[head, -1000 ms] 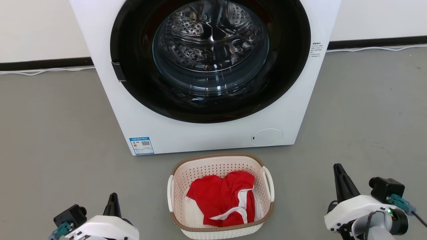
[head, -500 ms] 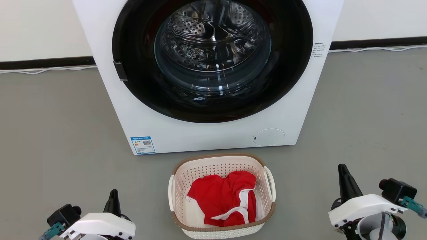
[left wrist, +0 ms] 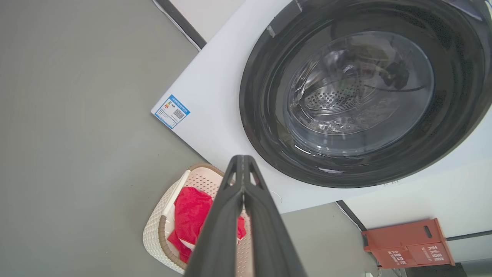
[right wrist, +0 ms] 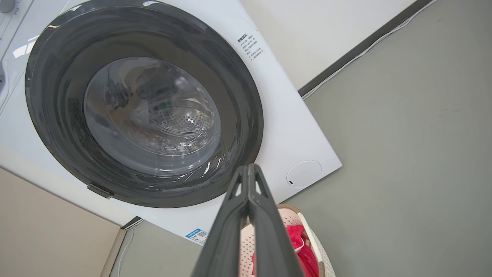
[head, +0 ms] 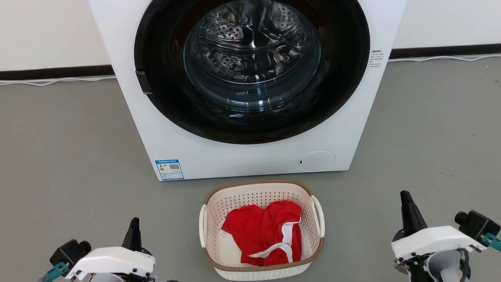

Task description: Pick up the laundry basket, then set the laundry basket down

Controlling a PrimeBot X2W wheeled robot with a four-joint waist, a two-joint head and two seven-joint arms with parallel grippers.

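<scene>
Well, my left gripper [head: 134,222] and right gripper [head: 404,195] were closed, empty, flanking the laundry basket [head: 235,200]; the washing machine [head: 242,162] stood just behind.

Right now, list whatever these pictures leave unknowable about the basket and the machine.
- Laundry basket: its base, under the red garment, head view.
- One side of it, left wrist view: behind the left pincer.
- Most of it, right wrist view: behind the right pincer, cut by the bottom edge.
- Washing machine top: cut by the head view's upper edge.
- Blue label print: too small to read.
</scene>
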